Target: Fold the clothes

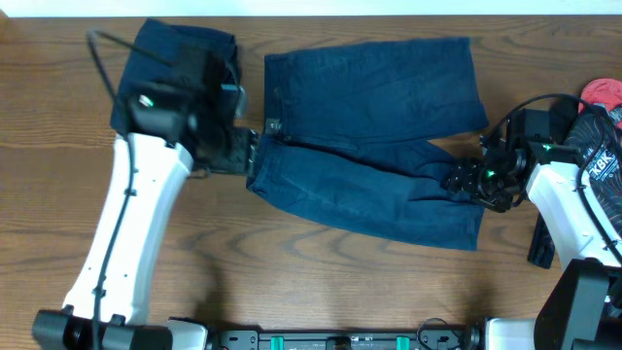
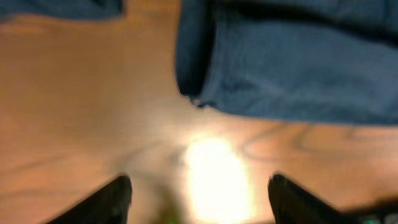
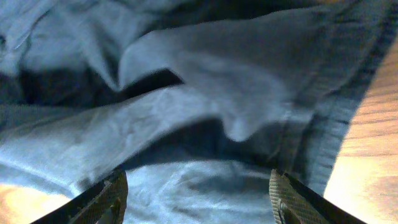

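Found shorts (image 1: 369, 146) spread flat on table (image 1: 292, 282), folded bundle (image 1: 180, 53) set aside far left. Noted left gripper (image 1: 248, 151) beside waistband (image 1: 273, 126), right gripper (image 1: 465, 180) over leg hems (image 1: 478, 228), both spread and empty, likely poised for folding.

White shells are seen on the long links of the left arm (image 1: 136, 224) and right arm (image 1: 569, 209), joined by black motor housings. A black cable (image 1: 100, 53) is looped beside the left wrist. Dark fingers (image 2: 109, 200) are fitted to the left tool (image 2: 199, 190).
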`<state>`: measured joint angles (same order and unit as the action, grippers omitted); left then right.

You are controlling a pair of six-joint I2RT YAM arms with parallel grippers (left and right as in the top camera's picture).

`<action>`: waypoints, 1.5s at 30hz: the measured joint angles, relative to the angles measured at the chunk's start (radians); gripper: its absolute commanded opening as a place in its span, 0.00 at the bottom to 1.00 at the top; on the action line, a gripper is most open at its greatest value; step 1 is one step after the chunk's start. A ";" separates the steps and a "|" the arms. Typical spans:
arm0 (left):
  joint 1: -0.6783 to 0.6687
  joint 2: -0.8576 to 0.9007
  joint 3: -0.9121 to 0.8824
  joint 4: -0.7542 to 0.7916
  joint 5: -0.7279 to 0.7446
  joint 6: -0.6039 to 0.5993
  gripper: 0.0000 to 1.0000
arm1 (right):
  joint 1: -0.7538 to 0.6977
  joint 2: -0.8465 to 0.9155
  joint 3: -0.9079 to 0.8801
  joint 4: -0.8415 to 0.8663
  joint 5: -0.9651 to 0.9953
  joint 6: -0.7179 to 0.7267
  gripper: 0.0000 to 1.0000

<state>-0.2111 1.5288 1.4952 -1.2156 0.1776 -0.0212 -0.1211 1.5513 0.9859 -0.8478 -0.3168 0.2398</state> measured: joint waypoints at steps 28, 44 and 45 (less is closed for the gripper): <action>0.000 0.087 -0.509 0.372 -0.037 0.016 0.13 | 0.021 0.000 0.000 -0.063 -0.097 -0.105 0.60; 0.000 0.087 -0.509 0.393 -0.152 -0.093 0.56 | -0.067 0.000 -0.087 -0.140 -0.012 -0.087 0.27; 0.000 0.087 -0.509 0.388 -0.153 -0.089 0.57 | -0.067 0.000 -0.104 -0.129 -0.022 -0.090 0.19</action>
<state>-0.2111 1.6157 0.9863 -0.8272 0.0246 -0.1101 -0.1883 1.5509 0.8822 -0.9764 -0.3389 0.1493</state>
